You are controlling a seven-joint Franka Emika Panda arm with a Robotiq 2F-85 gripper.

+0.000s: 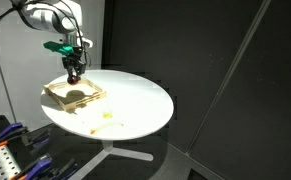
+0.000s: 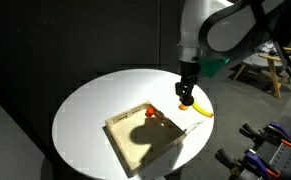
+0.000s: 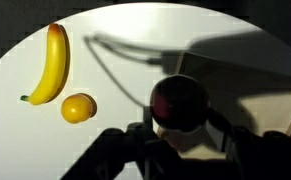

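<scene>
A round white table (image 1: 135,95) stands in a dark room, and a shallow wooden tray (image 1: 60,97) lies on it toward one side. A robot arm reaches down from above, and its gripper (image 1: 73,74) hangs over the table at the tray's edge. Whether it is over the tray's inside or just outside its wall cannot be told. In the wrist view, the gripper (image 3: 180,130) shows as two dark, blurred fingers (image 3: 135,138). They are clamped on a dark red round fruit (image 3: 178,100), one on each side. The fruit is held in the air, with a wide shadow and a corner of the tray below it. Off to one side in that view, well apart from the held fruit, a banana (image 3: 50,65) lies flat on the bare table. An orange (image 3: 78,108) sits just beside the banana's stem end. In an exterior view, the gripper (image 2: 185,102) hangs near a corner of the tray (image 2: 120,135), and the banana (image 2: 201,112) lies on the table (image 2: 85,110) close beside it. A small reddish thing (image 2: 150,112) sits inside the tray near that corner, too small to make out. The held fruit itself is hard to tell apart from the fingertips in that exterior view.
</scene>
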